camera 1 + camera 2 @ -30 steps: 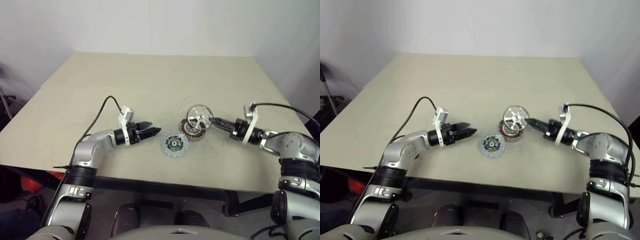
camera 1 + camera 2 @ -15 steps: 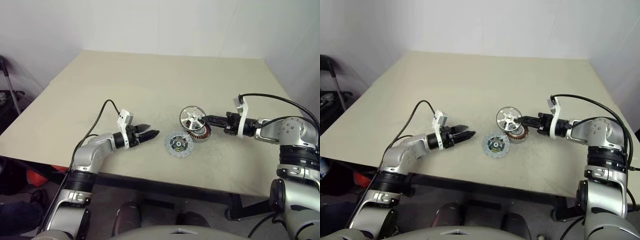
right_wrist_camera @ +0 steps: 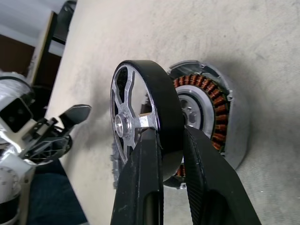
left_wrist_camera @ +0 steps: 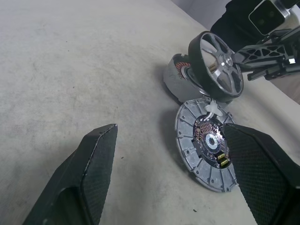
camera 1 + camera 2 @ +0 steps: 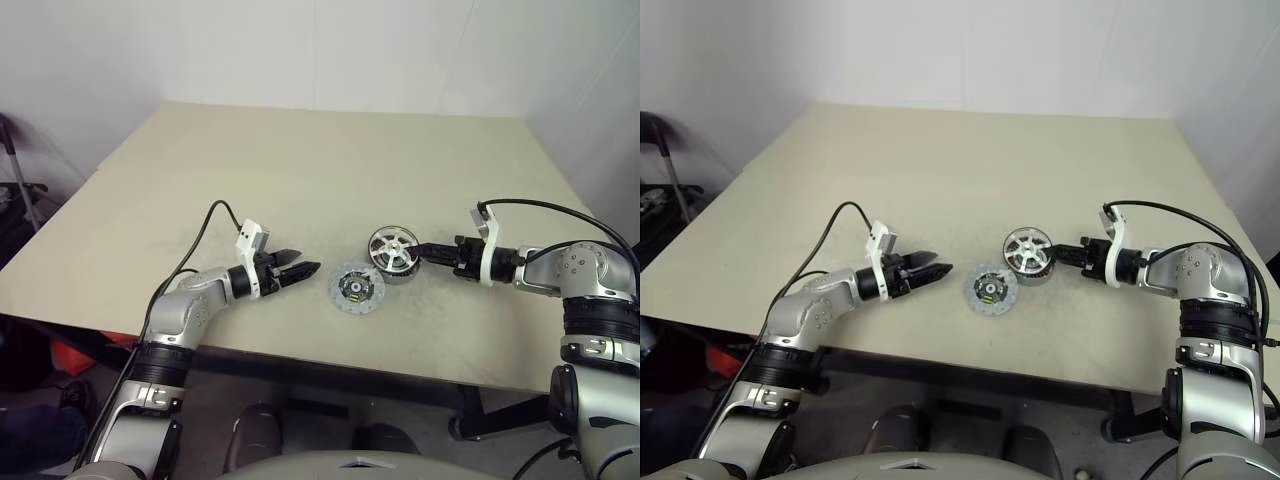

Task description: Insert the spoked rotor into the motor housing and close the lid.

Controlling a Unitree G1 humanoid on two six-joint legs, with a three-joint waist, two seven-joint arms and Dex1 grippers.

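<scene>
Behind the gripped spoked rotor, motor housing coils.

One spoked rotor – one motor housing – one lid

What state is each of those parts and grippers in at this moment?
spoked rotor: gripped by its rim, tilted over the housing, not seated.
motor housing: open, coils showing, on the table.
lid: off, lying flat beside the housing.
right gripper: shut on the rotor.
left gripper: open, empty.
</scene>
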